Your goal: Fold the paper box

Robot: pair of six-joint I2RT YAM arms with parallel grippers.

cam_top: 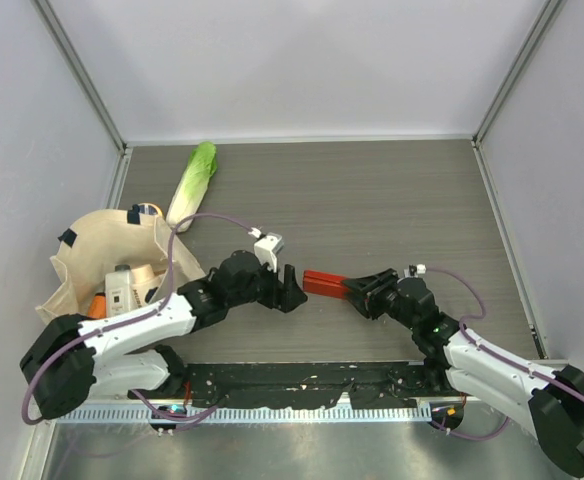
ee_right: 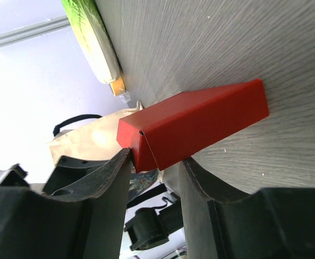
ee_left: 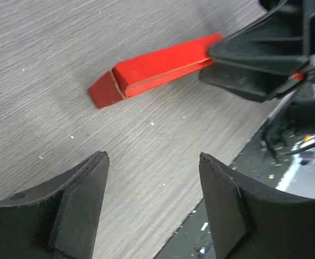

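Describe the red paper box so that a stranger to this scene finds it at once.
On the grey table, look at the middle near the front edge. The paper box is there, one end gripped by the right claw. It is slim and bright red, unlike the beige tote bag and green napa cabbage.

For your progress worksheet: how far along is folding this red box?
Done: the box is a long square tube, and its free end looks folded shut. In hand: the right gripper clamps the other end; the left gripper is open, clear of it. Left: possibly the clamped end, which is hidden.
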